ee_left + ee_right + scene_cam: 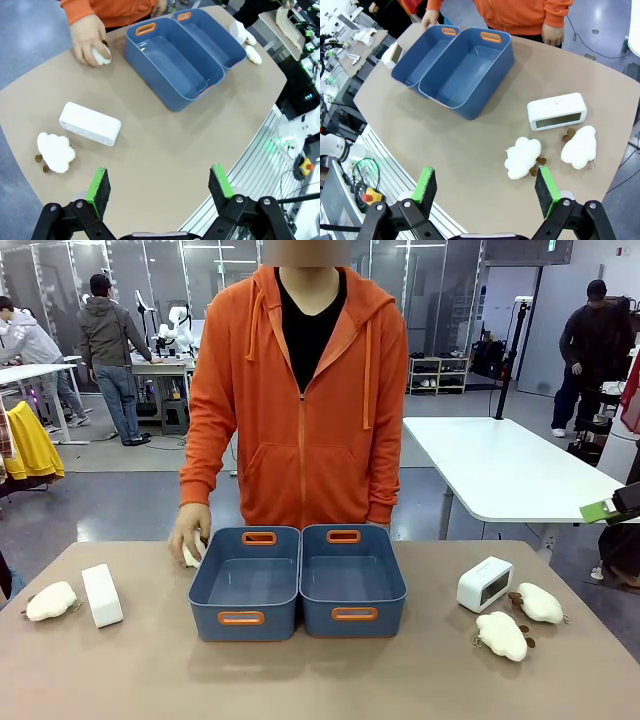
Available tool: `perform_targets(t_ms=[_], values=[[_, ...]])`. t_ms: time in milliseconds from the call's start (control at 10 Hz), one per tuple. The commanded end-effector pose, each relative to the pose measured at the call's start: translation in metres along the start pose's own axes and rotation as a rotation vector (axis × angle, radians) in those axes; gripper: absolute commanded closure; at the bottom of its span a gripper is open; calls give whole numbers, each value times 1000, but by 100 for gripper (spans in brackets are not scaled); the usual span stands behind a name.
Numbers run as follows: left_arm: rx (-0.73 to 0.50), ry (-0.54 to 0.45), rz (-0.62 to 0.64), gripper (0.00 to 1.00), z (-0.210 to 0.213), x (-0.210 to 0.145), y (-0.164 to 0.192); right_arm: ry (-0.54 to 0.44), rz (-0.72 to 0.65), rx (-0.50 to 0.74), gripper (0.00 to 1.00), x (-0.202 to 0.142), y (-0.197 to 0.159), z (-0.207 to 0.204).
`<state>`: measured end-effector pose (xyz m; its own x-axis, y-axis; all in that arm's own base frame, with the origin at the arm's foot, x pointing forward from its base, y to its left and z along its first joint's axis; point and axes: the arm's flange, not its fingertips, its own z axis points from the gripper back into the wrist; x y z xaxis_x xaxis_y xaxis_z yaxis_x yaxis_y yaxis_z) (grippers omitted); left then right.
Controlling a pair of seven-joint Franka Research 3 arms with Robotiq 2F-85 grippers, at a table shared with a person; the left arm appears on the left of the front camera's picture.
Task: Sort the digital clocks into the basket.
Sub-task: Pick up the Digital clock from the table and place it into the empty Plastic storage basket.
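Two alike blue-grey baskets with orange handle slots stand side by side mid-table, one on the left [207,612] and one on the right [388,612]; both hold nothing. One white digital clock [102,594] lies left of them, also the digital clock [90,123] ahead of my left gripper [160,186], which hangs open high above the table. A second clock [484,584] stands to the right, dark face showing, seen as the clock [556,111] beyond my open right gripper [486,187], also well above the table.
Cream plush toys lie around: one at far left [51,600], two at right [540,602] [502,635]. The person in an orange hoodie rests a hand [190,530] on another plush [192,556] behind the left basket. The table's near edge [415,165] lies below both grippers.
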<state>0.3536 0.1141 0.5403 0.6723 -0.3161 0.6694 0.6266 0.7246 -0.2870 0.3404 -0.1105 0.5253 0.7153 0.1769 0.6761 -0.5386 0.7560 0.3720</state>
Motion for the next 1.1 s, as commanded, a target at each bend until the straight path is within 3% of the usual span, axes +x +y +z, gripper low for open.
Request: perform_targets(t_ms=[0, 800, 1000], values=[[-15, -6, -13, 0, 0, -1, 1, -10, 21, 12, 0, 1, -2, 0], [-15, -6, -13, 0, 0, -1, 1, 55, -8, -54, 0, 10, 0, -3], [-15, -6, -13, 0, 0, -1, 1, 153, 37, -16, 0, 21, -4, -14]])
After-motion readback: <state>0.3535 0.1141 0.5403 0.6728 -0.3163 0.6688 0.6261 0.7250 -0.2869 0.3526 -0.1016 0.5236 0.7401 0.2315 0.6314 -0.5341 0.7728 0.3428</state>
